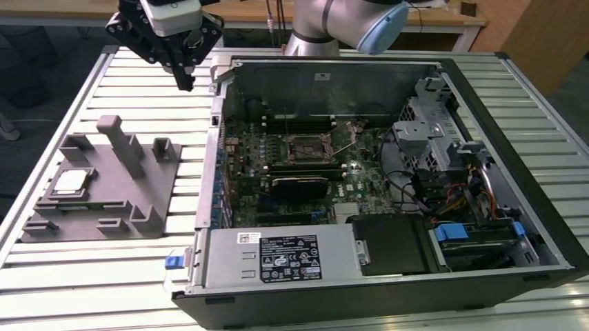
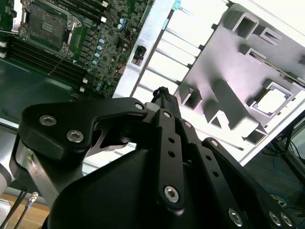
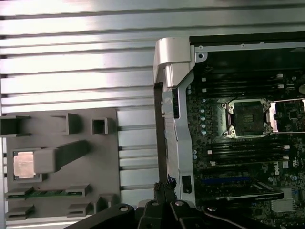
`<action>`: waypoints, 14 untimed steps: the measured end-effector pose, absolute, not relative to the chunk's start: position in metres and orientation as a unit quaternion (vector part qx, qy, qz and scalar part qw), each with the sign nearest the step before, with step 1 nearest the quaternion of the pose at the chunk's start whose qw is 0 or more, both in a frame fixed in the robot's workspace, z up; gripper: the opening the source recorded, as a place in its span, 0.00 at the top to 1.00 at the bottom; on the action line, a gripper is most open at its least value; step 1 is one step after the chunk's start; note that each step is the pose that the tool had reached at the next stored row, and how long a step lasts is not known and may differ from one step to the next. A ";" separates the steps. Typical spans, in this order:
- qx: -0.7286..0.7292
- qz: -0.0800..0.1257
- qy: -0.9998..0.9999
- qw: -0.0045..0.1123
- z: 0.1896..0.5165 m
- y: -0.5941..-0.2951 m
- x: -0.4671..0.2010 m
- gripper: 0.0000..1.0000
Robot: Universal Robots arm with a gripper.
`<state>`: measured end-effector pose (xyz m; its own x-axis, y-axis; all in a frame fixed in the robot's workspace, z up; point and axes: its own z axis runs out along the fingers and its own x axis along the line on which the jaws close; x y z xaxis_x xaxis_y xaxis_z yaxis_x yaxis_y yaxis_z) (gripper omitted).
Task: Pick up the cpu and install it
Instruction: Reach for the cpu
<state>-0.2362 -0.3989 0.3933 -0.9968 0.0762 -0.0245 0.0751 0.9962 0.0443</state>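
Slatted metal table carried an open computer case and, at its nine o'clock in the exterior view, a grey tray with upright posts. The cpu lay flat in a square recess of that tray, pale top upward. The gripper hovered over the table at about one o'clock from the cpu, well apart from it and just beside the case's wall; its fingers were pressed together, holding nothing. A square socket sat on the motherboard near the case's middle.
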 end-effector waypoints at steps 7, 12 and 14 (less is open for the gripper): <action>0.038 0.022 0.999 0.013 0.393 -0.399 -0.244 0.89; 0.038 0.022 0.999 0.013 0.393 -0.399 -0.249 0.89; 0.038 0.022 0.999 0.013 0.393 -0.399 -0.251 0.89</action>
